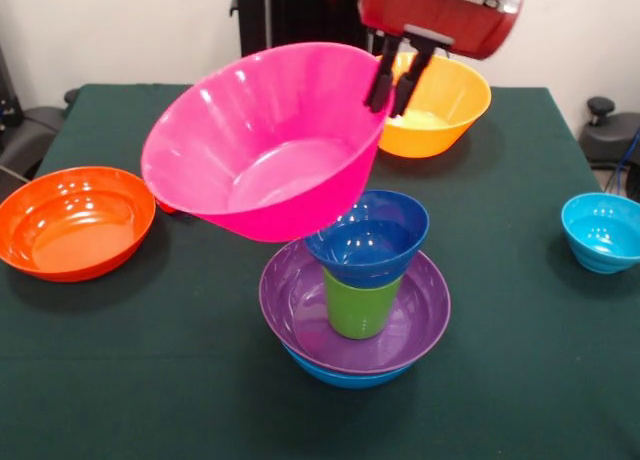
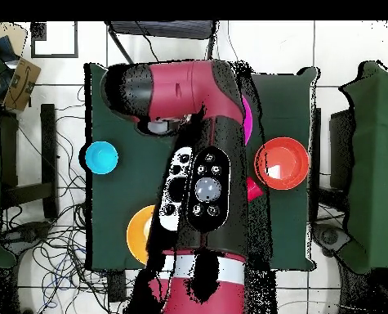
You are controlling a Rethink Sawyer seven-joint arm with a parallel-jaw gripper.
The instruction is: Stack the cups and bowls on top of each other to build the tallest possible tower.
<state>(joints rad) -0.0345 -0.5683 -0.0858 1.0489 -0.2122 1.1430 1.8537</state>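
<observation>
A green-covered bench (image 1: 120,400) is seen from across, with the red robot arm (image 1: 440,10) coming down from the top. Its tool (image 1: 397,75) is pinched on the right rim of a large pink bowl (image 1: 265,140), one dark finger on each side of the wall. The pink bowl is held tilted, its open side turned toward the camera. Its lower edge hangs just over, perhaps touching, a small dark blue bowl (image 1: 368,238).

That dark blue bowl sits on a lime green cup (image 1: 360,302), which stands inside a purple bowl (image 1: 300,310), itself nested in a blue bowl (image 1: 345,375).

An orange bowl (image 1: 75,223) lies at the left, a yellow bowl (image 1: 440,105) behind the tool, and a small cyan bowl (image 1: 602,230) at the right.

From overhead, the arm (image 2: 197,163) covers the stack; only a pink sliver (image 2: 247,114), a red object, the orange bowl (image 2: 280,163), the yellow bowl (image 2: 138,233) and the cyan bowl (image 2: 101,157) are visible.
</observation>
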